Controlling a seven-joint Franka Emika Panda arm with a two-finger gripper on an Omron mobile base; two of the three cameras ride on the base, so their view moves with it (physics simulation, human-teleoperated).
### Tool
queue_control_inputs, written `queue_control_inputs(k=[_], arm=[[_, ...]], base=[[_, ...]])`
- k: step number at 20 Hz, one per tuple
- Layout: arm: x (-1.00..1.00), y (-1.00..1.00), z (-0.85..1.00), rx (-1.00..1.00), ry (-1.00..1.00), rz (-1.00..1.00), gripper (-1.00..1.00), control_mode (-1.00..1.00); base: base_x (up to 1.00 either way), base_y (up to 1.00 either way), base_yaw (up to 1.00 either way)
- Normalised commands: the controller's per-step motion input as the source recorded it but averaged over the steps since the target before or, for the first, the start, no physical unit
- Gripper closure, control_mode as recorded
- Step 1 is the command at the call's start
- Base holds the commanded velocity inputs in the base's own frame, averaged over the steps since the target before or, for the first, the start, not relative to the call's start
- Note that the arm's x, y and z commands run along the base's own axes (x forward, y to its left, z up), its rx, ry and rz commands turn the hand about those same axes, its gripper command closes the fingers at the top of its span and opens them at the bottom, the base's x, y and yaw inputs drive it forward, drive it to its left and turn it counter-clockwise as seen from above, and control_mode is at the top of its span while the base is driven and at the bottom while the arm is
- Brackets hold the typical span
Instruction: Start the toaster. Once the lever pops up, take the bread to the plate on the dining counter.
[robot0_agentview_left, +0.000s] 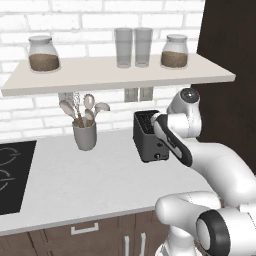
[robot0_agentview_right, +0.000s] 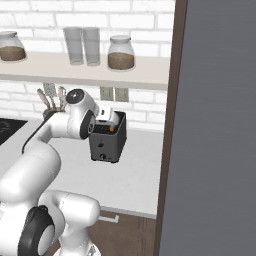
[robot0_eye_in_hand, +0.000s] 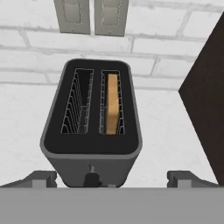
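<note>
**Ana:** Two slots showed in the toaster (robot0_eye_in_hand: 92, 127), and the bread (robot0_eye_in_hand: 113, 103) sat upright in the right-hand one as the hand view had it, its top edge about level with the rim. The toaster stood on the pale worktop (robot0_agentview_left: 90, 185), close to the brick wall.

**Ben:** And the gripper (robot0_eye_in_hand: 113, 180)?

**Ana:** It hung above the toaster's front end, fingers spread as wide as they go, holding nothing.

**Ben:** How would the slice handle?

**Ana:** Light, dry and stiff, I judged, but crumbly at the crust, so a hard squeeze could break it. The sensible hold was across its two flat faces near the top edge, though with so little standing proud, the wire cage left scant room. The lever (robot0_eye_in_hand: 92, 178) on the front face looked small and would need a straight push down.

**Ben:** Any writing?

**Ana:** None readable on the toaster or the wall plates (robot0_eye_in_hand: 92, 16).
</note>
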Motion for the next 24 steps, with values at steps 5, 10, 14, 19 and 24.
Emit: queue_control_inputs(k=[5,10,14,19,24], arm=[[0.14,0.13,-0.15,0.00,0.02,0.00,-1.00,-1.00],[0.23,-0.07,-0.16,0.00,0.03,0.00,-1.00,-1.00],[0.22,-0.26,-0.15,0.00,0.05,0.00,-1.00,-1.00],[0.23,-0.22,-0.10,0.00,0.01,0.00,-1.00,-1.00],[0.30,0.00,-0.18,0.00,0.01,0.00,-1.00,-1.00]], base=[[0.00,0.00,0.00],[0.00,0.00,0.00],[0.00,0.00,0.00],[0.00,0.00,0.00],[0.00,0.00,0.00]])
